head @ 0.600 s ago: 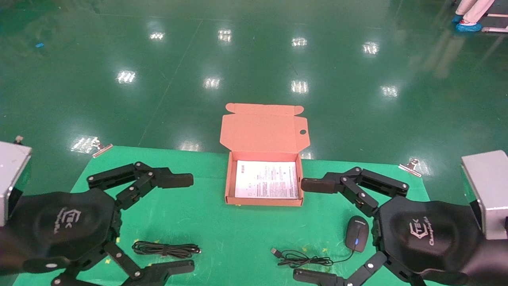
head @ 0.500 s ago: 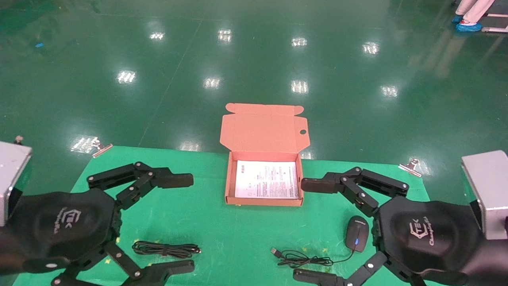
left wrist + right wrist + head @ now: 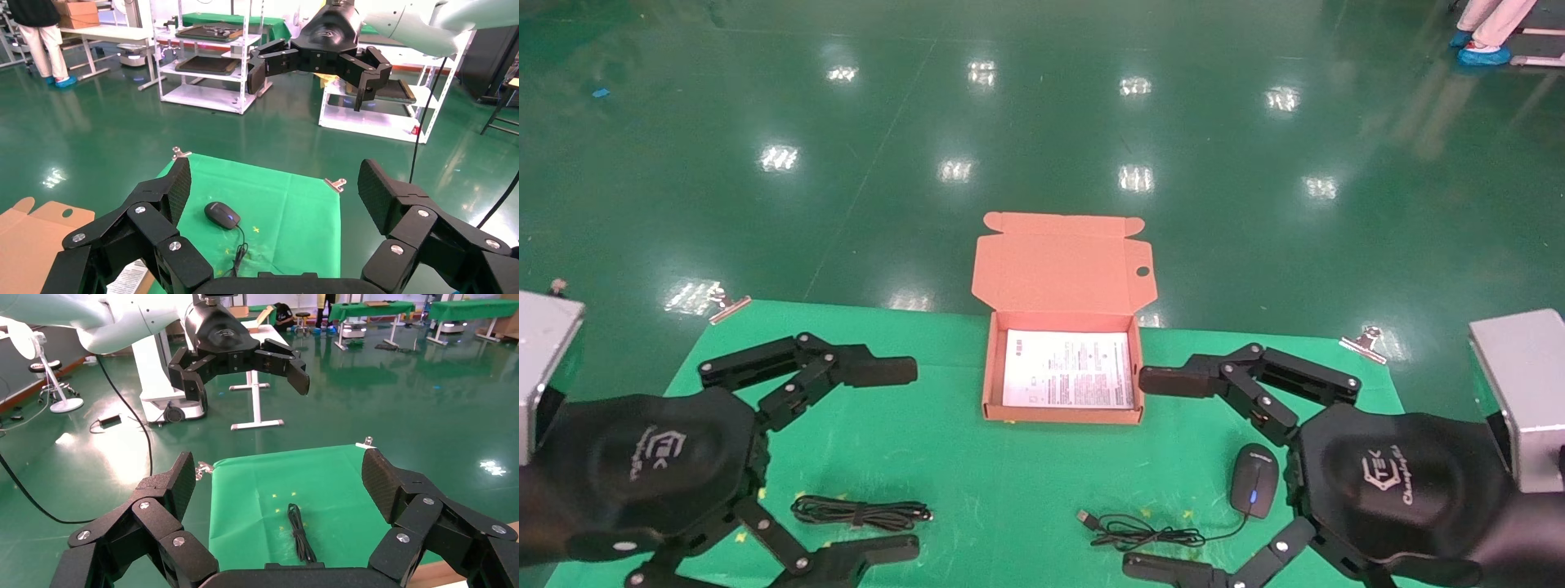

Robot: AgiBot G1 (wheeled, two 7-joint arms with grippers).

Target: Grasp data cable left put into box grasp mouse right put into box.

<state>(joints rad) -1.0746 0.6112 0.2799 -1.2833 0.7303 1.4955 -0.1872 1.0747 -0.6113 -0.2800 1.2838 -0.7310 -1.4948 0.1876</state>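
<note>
The data cable (image 3: 860,512), a tied black bundle, lies on the green cloth at the front left, between my left gripper's fingers; it also shows in the right wrist view (image 3: 300,534). The black mouse (image 3: 1253,492) with a blue light lies at the front right, its cord and USB plug (image 3: 1140,534) trailing left; it shows in the left wrist view too (image 3: 222,215). The open salmon box (image 3: 998,367) with a white sheet stands at the middle back. My left gripper (image 3: 897,461) and right gripper (image 3: 1148,474) hover wide open and empty above the table.
The green cloth (image 3: 977,474) is held by metal clips at its back corners (image 3: 730,305) (image 3: 1369,341). Beyond the table is shiny green floor. A person's feet (image 3: 1483,49) show at the far back right.
</note>
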